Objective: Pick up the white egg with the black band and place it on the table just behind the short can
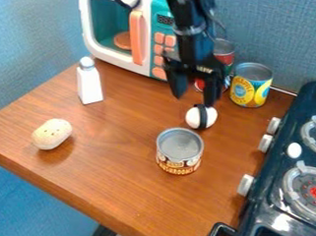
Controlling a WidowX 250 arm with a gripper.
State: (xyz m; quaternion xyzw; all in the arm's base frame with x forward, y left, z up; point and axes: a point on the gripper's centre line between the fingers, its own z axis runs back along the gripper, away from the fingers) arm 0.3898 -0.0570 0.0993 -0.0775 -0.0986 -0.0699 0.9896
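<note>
Camera view: the released end effector [195,101] is hanging near the egg [209,117]; a can [179,153] is standing before the egg.

Bright light casts a soft shadow beside the pale oval thing [52,134] and glares on the dark stove [282,222]

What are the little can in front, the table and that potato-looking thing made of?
The can looks like metal: silvery grey rim, printed label around its side. The table seems wooden, or wood-look laminate, with a smooth, reddish-brown top. The potato-looking thing might be plastic or foam; it's pale with dark specks, so I can't be sure.
</note>
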